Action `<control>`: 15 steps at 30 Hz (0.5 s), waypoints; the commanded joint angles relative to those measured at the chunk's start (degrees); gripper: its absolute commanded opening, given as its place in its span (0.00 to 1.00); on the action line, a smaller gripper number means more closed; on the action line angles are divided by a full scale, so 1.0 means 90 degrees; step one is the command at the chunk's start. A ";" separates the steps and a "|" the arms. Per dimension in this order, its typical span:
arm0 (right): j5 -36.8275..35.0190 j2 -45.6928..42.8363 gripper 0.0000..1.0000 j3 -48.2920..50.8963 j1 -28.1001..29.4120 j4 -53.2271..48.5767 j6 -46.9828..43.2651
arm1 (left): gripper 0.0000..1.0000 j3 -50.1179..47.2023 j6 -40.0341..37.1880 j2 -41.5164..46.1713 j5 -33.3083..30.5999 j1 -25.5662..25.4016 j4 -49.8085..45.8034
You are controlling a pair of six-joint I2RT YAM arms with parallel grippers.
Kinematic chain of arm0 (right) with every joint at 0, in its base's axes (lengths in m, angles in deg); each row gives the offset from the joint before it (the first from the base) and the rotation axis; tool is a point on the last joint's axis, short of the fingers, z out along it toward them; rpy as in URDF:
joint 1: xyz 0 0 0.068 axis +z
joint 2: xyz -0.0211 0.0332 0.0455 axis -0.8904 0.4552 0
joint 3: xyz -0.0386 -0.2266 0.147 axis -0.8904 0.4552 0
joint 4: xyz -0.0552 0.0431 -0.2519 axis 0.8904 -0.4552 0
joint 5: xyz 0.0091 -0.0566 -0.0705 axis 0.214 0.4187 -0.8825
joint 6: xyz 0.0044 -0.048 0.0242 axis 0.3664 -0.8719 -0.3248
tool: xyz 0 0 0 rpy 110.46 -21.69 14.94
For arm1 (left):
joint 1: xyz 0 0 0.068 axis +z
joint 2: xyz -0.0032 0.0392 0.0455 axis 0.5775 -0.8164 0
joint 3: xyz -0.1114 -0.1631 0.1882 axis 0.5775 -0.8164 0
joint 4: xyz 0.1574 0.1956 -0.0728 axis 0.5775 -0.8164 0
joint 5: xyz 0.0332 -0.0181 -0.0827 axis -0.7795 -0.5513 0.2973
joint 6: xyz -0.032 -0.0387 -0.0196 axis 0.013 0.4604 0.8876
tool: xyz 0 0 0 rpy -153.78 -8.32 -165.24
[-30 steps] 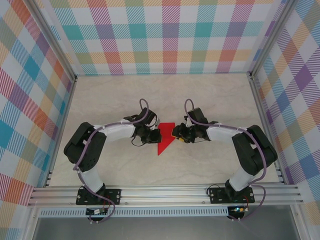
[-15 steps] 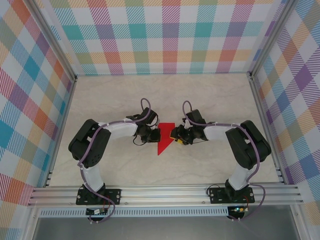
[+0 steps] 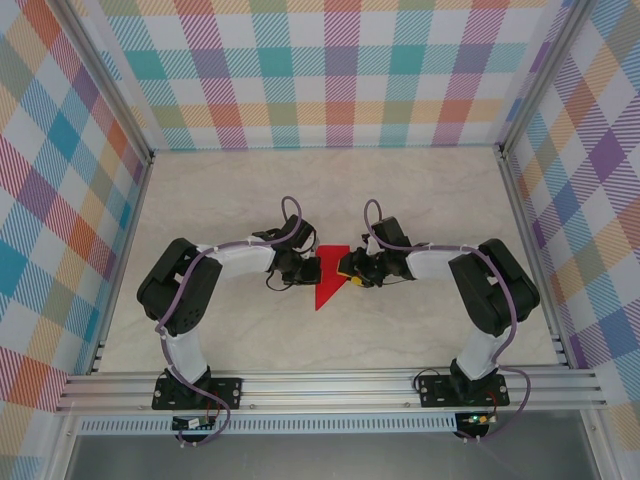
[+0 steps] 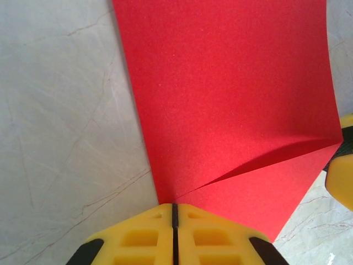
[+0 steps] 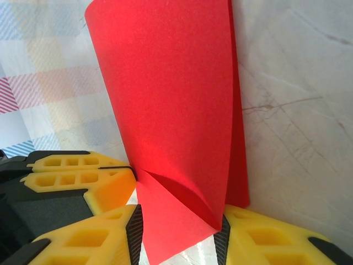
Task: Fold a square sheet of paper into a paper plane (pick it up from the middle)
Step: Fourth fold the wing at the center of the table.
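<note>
Edging inward, our right gripper [image 5: 177,234] straddles the square sheet of paper [image 4: 231,99] in the middle of the table [image 3: 440,200], jaws apart, while our left gripper [image 4: 173,212] pinches its far edge, so we expect a crease next.

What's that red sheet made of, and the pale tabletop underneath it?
Red sheet: thin paper, matte, with a finely grained face; it holds a sharp crease and curls freely. Tabletop: smooth, pale, with grey marble-like veins; real stone or a printed laminate, the look cannot say.

arms [image 3: 235,258]: white links, black joints | cables [image 3: 289,204]: purple | fingers [image 4: 138,240]: yellow, black trim
</note>
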 commanded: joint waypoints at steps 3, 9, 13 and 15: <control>0.0266 0.0181 0.35 -0.0258 0.0032 0.0099 -0.0137 | 0.12 -0.0166 -0.0078 0.0113 -0.0024 0.0078 -0.0012; 0.0474 0.0437 0.27 -0.0348 0.0050 0.0151 -0.0275 | 0.22 -0.0340 -0.0020 0.0826 -0.0140 0.0078 -0.0112; 0.0521 0.0526 0.18 -0.0380 0.0060 0.0088 -0.0366 | 0.29 -0.0730 0.0117 0.1483 -0.0261 0.0078 -0.0105; 0.0467 0.0501 0.15 -0.0352 0.0060 0.0099 -0.0327 | 0.31 -0.0927 0.0188 0.1780 -0.0334 0.0075 -0.0114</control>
